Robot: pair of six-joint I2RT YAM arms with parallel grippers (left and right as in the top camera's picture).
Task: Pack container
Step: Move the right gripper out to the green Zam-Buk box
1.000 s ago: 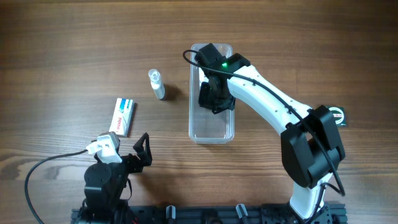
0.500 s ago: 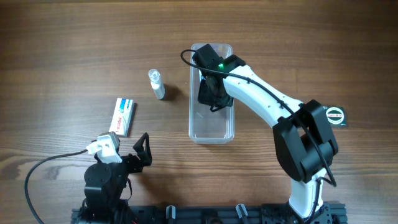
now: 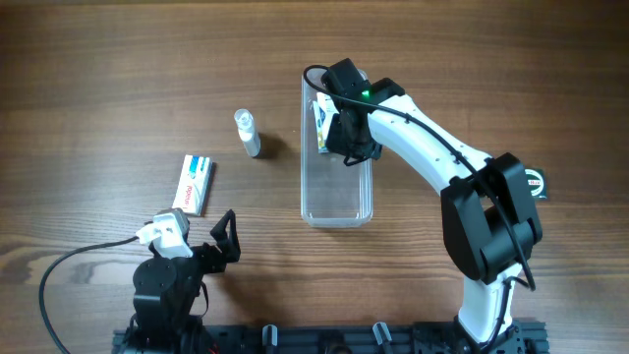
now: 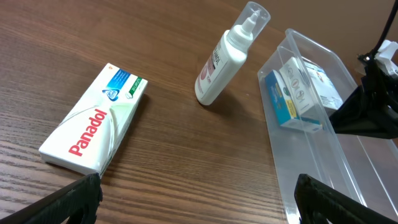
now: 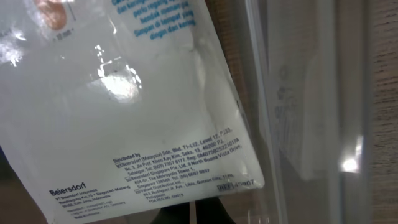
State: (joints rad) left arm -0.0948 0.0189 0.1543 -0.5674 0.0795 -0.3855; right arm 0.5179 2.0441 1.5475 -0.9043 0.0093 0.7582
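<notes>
The clear container (image 3: 336, 197), placed right of centre, could be nudged, or the Beiersdorf sachet (image 5: 124, 112) pinched in the closed right gripper (image 3: 344, 136) snagged on the boxes (image 4: 292, 93) inside its far end.

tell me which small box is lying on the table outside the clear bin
The white Panadol box with red lettering: it lies flat on the table. The blue-and-white box sits inside the container, at its far end.

Clear, glossy plastic container (image 3: 339, 192) (smooth walls), matt wood-grain table (image 3: 98, 79), smooth printed cardboard Panadol box (image 4: 93, 127)
</notes>
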